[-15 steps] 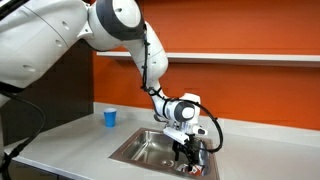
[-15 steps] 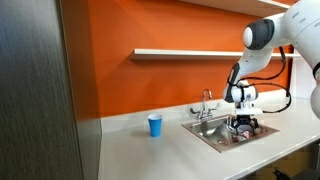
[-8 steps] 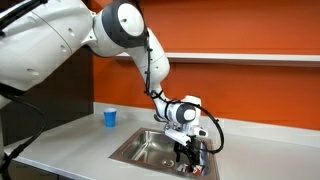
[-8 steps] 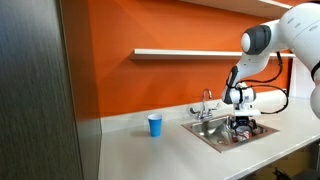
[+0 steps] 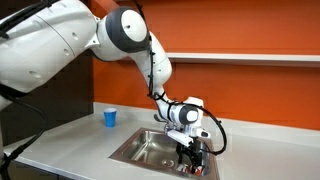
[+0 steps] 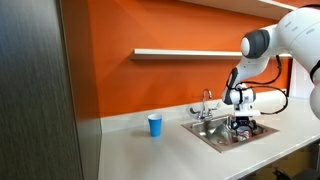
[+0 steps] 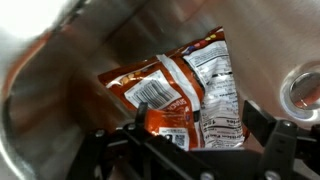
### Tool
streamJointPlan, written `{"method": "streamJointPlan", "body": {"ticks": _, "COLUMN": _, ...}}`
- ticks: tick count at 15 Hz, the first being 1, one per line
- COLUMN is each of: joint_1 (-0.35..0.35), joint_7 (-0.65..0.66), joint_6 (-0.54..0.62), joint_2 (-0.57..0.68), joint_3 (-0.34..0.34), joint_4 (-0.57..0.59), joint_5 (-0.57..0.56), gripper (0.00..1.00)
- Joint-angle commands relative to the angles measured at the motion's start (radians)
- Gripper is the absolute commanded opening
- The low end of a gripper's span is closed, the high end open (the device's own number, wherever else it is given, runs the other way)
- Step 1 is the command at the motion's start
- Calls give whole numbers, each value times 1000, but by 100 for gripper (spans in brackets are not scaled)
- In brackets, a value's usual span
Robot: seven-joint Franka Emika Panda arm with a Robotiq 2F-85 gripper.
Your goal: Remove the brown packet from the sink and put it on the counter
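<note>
**Wrist view.** The brown packet lies flat on the floor of the sink, near the drain. The pincer hangs directly above it with jaws spread, one finger to either side of the packet's near end. Whether they touch it cannot be told.

**Both exterior views.** The pincer sits low inside the basin.

**Handling (judged).** The packet looks light, thin, crinkly and slippery, and will likely buckle. Closing across a raised fold or the crimped edge seems the best hold.
</note>
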Motion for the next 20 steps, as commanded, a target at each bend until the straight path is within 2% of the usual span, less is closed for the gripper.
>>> {"method": "streamJointPlan", "body": {"ticks": 1, "joint_1": -31, "joint_7": -17, "joint_6": -52, "joint_2": 23, "joint_3": 21, "joint_4": 56, "joint_5": 8, "gripper": 71}}
{"method": "streamJointPlan", "body": {"ticks": 2, "joint_1": -32, "joint_7": -16, "joint_6": -54, "joint_2": 26, "joint_3": 21, "joint_4": 60, "joint_5": 8, "gripper": 70}}
{"method": "streamJointPlan", "body": {"ticks": 3, "joint_1": -33, "joint_7": -16, "joint_6": -57, "joint_2": 29, "joint_3": 21, "joint_4": 64, "joint_5": 8, "gripper": 64}}
{"method": "streamJointPlan", "body": {"ticks": 6, "joint_1": -34, "joint_7": -16, "joint_6": -63, "joint_2": 36, "joint_3": 21, "joint_4": 77, "joint_5": 7, "gripper": 38}}
{"method": "streamJointPlan", "body": {"ticks": 11, "joint_1": -34, "joint_7": -15, "joint_6": -62, "joint_2": 36, "joint_3": 21, "joint_4": 83, "joint_5": 6, "gripper": 1}}
{"method": "streamJointPlan", "body": {"ticks": 20, "joint_1": -29, "joint_7": -11, "joint_6": -75, "joint_2": 18, "joint_3": 20, "joint_4": 84, "joint_5": 6, "gripper": 0}}
